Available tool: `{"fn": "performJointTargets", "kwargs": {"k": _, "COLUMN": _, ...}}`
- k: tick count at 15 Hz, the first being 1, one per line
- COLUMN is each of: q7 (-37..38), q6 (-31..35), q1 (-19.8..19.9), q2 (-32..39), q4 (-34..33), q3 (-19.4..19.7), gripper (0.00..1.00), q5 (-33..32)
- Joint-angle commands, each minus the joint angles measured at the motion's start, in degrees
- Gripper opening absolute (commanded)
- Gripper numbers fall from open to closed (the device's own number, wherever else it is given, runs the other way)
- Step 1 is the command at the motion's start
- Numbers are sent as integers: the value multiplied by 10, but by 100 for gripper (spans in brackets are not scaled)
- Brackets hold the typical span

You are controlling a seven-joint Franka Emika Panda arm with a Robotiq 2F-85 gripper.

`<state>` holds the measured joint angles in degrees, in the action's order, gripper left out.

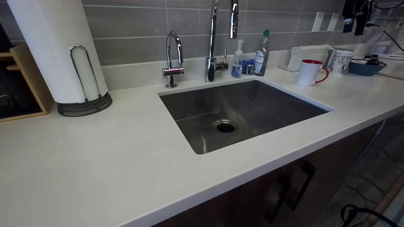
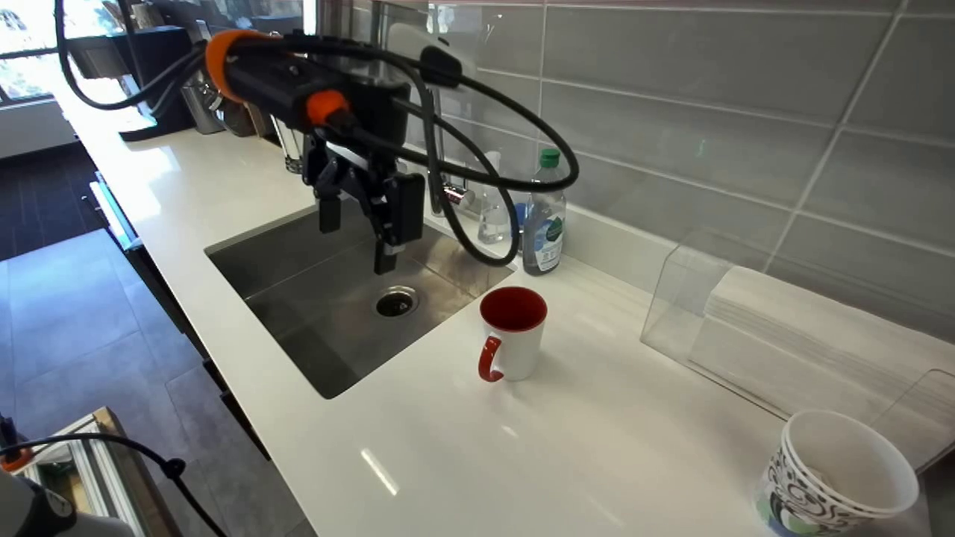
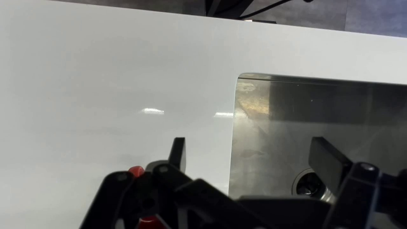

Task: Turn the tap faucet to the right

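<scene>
The tool (image 3: 249,149) is held above the table (image 1: 94,157), jaws apart; tap faucet (image 1: 211,47) is noted at far side of sink (image 1: 195,104)

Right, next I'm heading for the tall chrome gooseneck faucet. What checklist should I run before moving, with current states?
1. Jaws open, nothing gripped: ok; they stand wide apart in the wrist view.
2. Tall chrome gooseneck faucet in the wrist view: not ok; it does not show there.
3. Angle of the faucet's chrome spout: cannot tell; the arch's top is cut off in an exterior view.
4. White mug with red interior and red handle upright, apart from the jaws: ok.
5. Clear bottle with green cap upright: ok.
6. Black cable loop clear of the faucet: cannot tell; it overlaps the faucet in an exterior view.
</scene>
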<state>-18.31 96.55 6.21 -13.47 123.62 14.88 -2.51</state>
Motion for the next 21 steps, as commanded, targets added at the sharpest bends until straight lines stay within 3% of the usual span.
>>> {"fn": "performJointTargets", "kwargs": {"k": 1, "q7": 59, "q6": -22, "q1": -5, "q2": -28, "q4": -9, "q3": -39, "gripper": 100, "q5": 13}}
{"fn": "performJointTargets", "kwargs": {"k": 7, "q7": 205, "q6": -48, "q1": -32, "q2": -94, "q4": -20, "q3": -120, "gripper": 100, "q5": 43}}
{"fn": "performJointTargets", "kwargs": {"k": 9, "q7": 267, "q6": -14, "q1": -37, "q2": -110, "q4": -23, "q3": -143, "gripper": 100, "q5": 59}}
{"fn": "performJointTargets", "kwargs": {"k": 13, "q7": 359, "q6": -12, "q1": -46, "q2": -91, "q4": -85, "q3": -182, "gripper": 100, "q5": 83}}
{"fn": "performJointTargets", "kwargs": {"k": 21, "q7": 405, "q6": 124, "q1": -77, "q2": -3, "q4": -191, "q3": -247, "gripper": 100, "q5": 64}}
